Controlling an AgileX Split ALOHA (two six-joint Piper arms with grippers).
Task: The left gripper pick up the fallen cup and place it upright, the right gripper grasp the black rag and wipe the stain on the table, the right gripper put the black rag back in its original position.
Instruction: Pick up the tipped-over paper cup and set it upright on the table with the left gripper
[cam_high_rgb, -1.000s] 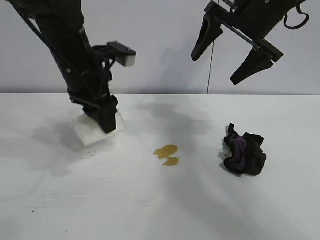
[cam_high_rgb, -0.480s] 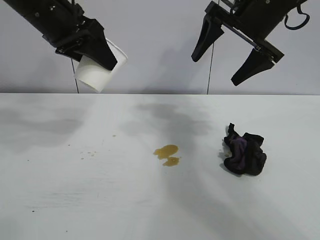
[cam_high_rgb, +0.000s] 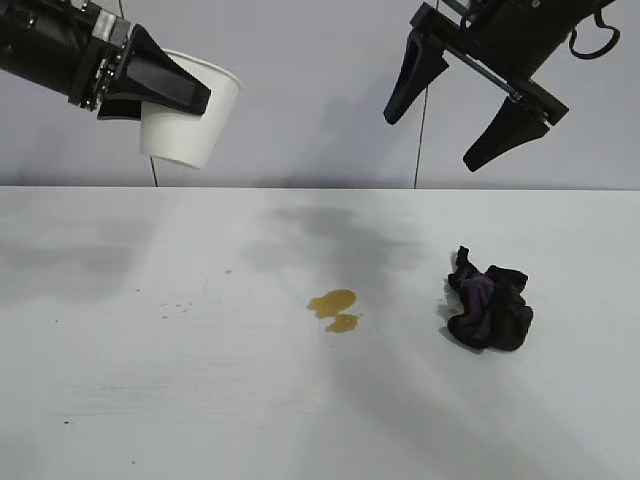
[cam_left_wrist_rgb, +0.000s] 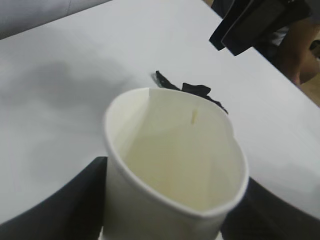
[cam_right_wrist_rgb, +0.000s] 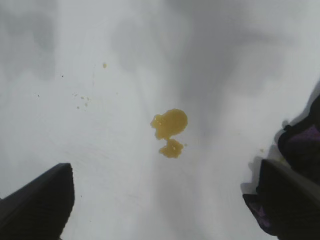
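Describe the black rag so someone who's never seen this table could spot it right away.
Start at the wide white table and find the yellowish-brown stain near its middle. On the stain's right-arm side lies the black rag, the only dark thing on the surface, a crumpled bunch with purple folds.

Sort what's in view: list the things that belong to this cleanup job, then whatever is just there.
Job:
left gripper, holding the cup in the air
right gripper, open above the table
black rag
stain

Just there:
small yellowish specks on the table
grey back wall
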